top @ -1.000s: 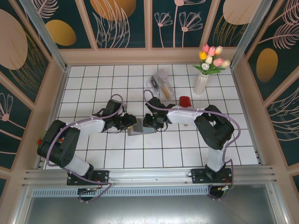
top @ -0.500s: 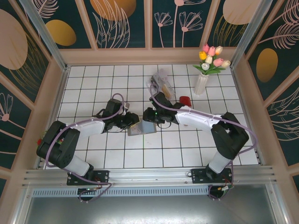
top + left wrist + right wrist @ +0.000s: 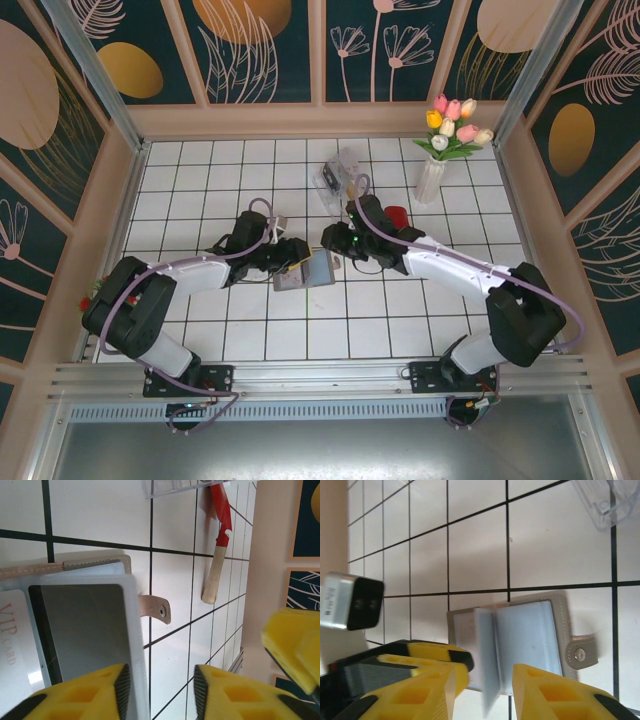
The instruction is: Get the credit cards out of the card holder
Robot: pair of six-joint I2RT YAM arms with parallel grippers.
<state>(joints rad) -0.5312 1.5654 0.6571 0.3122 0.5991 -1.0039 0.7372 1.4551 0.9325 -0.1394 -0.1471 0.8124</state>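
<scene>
The card holder (image 3: 308, 272) lies open on the white tiles below my two grippers. In the left wrist view its clear sleeves hold a dark grey card (image 3: 82, 625) and a white VIP card (image 3: 12, 640), and its snap tab (image 3: 155, 610) points right. My left gripper (image 3: 293, 254) is over the holder's middle, open (image 3: 162, 695), with a sleeve edge beside one pad (image 3: 122, 687). My right gripper (image 3: 333, 240) hovers over the holder's far right, open (image 3: 485, 695). One clear sleeve (image 3: 487, 665) stands up below it, beside my left gripper's fingers, and I see nothing gripped.
A clear plastic box (image 3: 345, 180) sits behind the holder. A red tool with a wooden handle (image 3: 217, 555) lies to its right. A vase of tulips (image 3: 435, 165) stands at the back right. Beige walls close in the tiled floor.
My right gripper has risen above the holder, slightly back and to the right. My left gripper has opened wider. The holder now lies more open, its sleeves showing.
</scene>
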